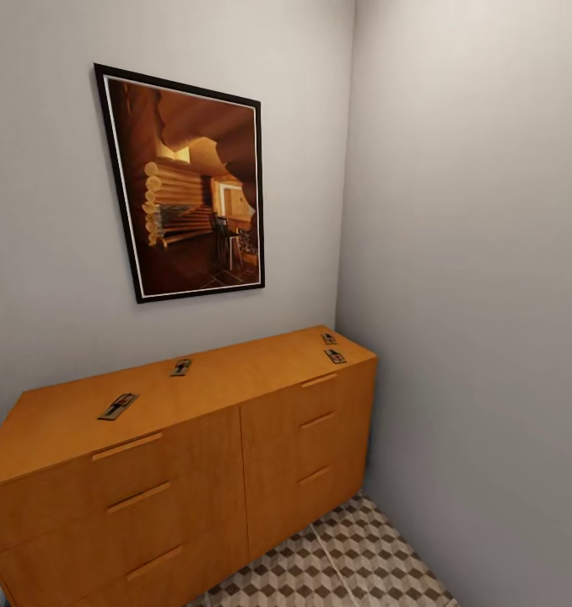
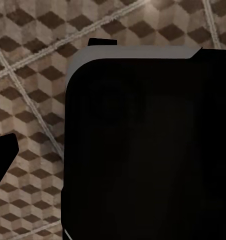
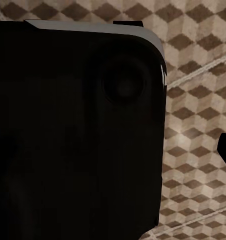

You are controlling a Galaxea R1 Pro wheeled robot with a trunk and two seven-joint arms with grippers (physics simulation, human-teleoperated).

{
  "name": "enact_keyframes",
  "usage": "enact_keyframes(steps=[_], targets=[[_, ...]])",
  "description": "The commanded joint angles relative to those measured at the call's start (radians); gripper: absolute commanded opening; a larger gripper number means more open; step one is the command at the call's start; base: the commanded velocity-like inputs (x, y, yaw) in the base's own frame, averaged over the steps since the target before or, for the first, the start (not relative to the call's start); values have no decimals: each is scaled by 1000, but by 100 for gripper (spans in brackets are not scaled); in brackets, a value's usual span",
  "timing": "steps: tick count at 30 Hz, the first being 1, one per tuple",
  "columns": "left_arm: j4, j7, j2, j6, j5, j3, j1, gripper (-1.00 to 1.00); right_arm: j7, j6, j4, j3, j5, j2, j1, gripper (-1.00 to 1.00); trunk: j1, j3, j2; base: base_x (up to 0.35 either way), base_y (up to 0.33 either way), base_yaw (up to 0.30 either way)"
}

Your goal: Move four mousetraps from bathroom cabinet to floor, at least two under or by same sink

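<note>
Presently, from the head view, I see the cabinet [image 1: 235, 438] against the wall under a framed picture [image 1: 185, 181], its right end tucked into the room corner. All four mousetraps lie on its top: one near the front edge at the left [image 1: 118, 406], one further back toward the middle [image 1: 181, 367], and two close together at the far right end [image 1: 335, 356], [image 1: 328, 338]. None has been lifted yet, by my judgement; every drawer appears closed.

Both wrist views look down on the bathroom floor [image 2: 38, 100], with a dark rounded body of the robot blocking much of each. I cannot tell from these pictures whether the left tool or the right tool is open or closed.

My assessment of the step in hand: approach the cabinet squarely and stop near enough that an arm reaches its top without stretching. I would start with the nearest left trap, bringing the tool down from above, since the boards are thin and flat and may slide if nudged sideways. The right pair sits close to the side wall, so arm clearance there needs care.
</note>
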Motion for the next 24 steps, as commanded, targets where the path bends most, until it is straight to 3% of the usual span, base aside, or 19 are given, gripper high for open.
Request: enact_keyframes(steps=[1, 9, 24], targets=[[0, 0, 0, -1, 7, 0, 0, 100, 0, 0, 0, 0, 0, 0, 0, 100, 0, -1, 0, 0, 0, 0], [0, 0, 0, -1, 7, 0, 0, 100, 0, 0, 0, 3, 3, 0, 0, 100, 0, -1, 0, 0, 0, 77], [0, 0, 0, -1, 7, 0, 0, 100, 0, 0, 0, 4, 5, 0, 0, 100, 0, -1, 0, 0, 0, 243]])
